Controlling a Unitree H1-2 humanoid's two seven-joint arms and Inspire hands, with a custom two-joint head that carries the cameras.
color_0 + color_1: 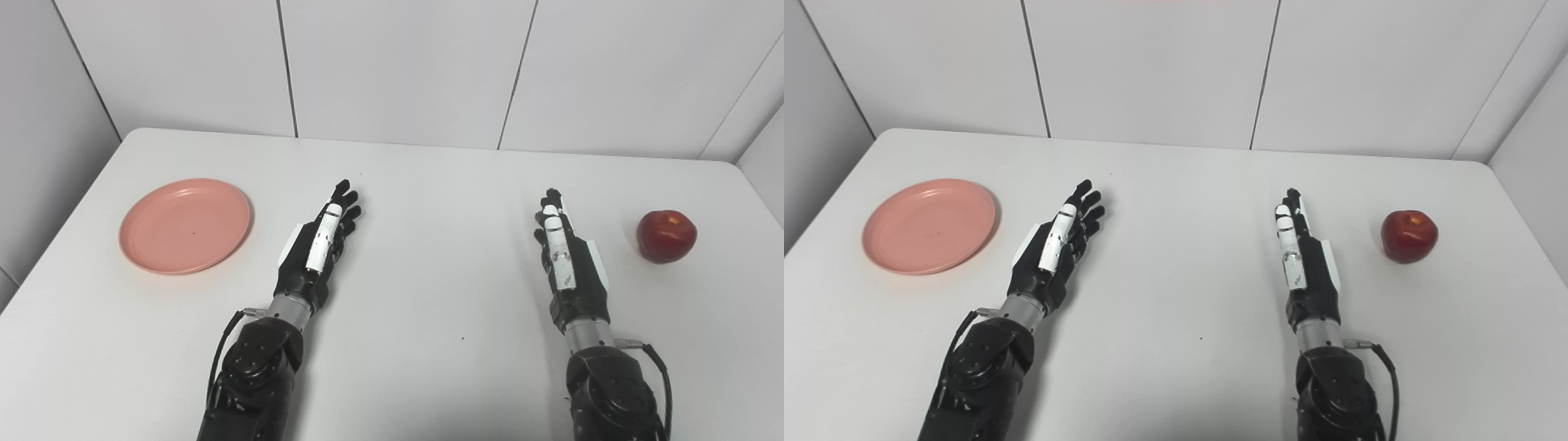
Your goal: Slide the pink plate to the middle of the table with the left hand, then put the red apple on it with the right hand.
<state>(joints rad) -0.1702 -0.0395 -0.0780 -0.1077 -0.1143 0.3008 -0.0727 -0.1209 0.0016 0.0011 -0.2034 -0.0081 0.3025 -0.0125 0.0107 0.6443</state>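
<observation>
Nothing done yet, and the risks sit ahead. The pink plate [185, 225] lies off to the outer side of the left hand [320, 245], near the table [416, 294] edge; a push on its rim from the wrong side could tip it or send it outward rather than inward. The red apple [666, 236], beyond the right hand [566, 257], looks ready to roll if nudged. Both hands are flat, fingers stretched forward and apart, holding nothing.
</observation>
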